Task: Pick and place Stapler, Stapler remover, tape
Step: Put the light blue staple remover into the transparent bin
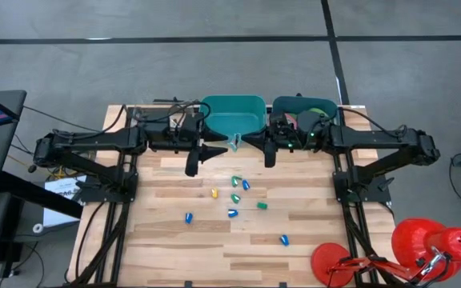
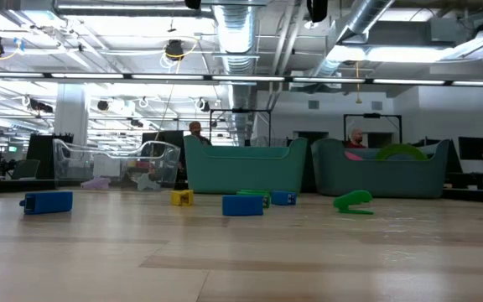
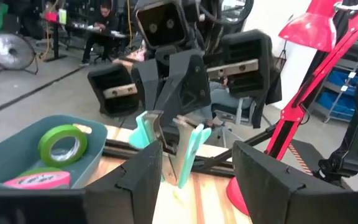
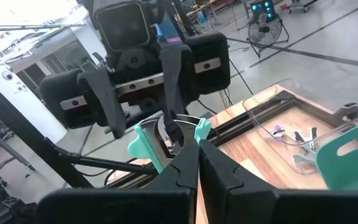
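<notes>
Teal stapler remover (image 3: 166, 146) (mid-air) pinched by right end effector (image 1: 250, 140).

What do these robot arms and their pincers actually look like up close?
Both arms are dark, almost black, built from jointed tube-like segments with black cables looped along them. The left gripper and the right gripper each end in two flat, angular dark fingers. Seen from opposite, the right arm's head is a blocky black housing with two pale metal plates and a boxy camera above.
</notes>
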`<move>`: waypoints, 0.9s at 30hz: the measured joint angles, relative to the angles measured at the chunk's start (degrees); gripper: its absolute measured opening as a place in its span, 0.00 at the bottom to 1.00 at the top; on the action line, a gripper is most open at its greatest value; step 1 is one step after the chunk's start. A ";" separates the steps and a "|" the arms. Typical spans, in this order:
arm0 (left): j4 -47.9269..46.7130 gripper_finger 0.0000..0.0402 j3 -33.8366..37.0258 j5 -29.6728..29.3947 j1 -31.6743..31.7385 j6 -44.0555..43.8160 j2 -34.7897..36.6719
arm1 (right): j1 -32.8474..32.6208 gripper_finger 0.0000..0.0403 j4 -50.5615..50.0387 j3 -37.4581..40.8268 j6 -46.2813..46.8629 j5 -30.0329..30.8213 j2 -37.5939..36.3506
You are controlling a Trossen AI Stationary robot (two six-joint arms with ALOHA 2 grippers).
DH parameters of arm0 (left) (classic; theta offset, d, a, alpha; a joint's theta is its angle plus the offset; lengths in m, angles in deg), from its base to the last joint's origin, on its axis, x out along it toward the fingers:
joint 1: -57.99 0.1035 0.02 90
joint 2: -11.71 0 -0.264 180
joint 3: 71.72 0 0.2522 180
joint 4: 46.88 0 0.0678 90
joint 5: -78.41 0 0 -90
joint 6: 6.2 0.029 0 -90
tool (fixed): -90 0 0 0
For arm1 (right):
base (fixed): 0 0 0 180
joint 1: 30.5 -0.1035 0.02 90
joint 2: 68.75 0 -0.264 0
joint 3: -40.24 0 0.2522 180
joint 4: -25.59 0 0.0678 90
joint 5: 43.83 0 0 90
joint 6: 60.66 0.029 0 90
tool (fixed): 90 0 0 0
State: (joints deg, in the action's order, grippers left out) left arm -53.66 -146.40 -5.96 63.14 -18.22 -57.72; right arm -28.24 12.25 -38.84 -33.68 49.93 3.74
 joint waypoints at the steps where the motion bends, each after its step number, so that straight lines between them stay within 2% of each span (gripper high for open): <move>1: 0.41 0.45 0.00 0.01 -0.02 0.16 0.00 | 0.00 0.00 0.00 0.00 0.01 -0.31 0.00; 13: 0.53 0.36 -0.04 0.01 -0.07 0.20 -0.43 | 0.00 0.00 0.00 0.00 0.01 -0.80 0.00; 23: 0.70 0.46 -0.04 0.01 -0.31 0.20 -2.25 | 0.00 0.00 -0.01 -0.02 0.01 -0.80 -0.02; 27: 0.88 0.46 -0.04 0.01 -0.32 0.20 -2.25 | 0.00 0.00 -0.02 -0.02 0.01 -0.82 -0.02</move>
State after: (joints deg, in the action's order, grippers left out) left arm -52.78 -146.45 -5.94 62.83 -18.02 -59.97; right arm -28.24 12.23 -38.87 -33.67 49.11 3.72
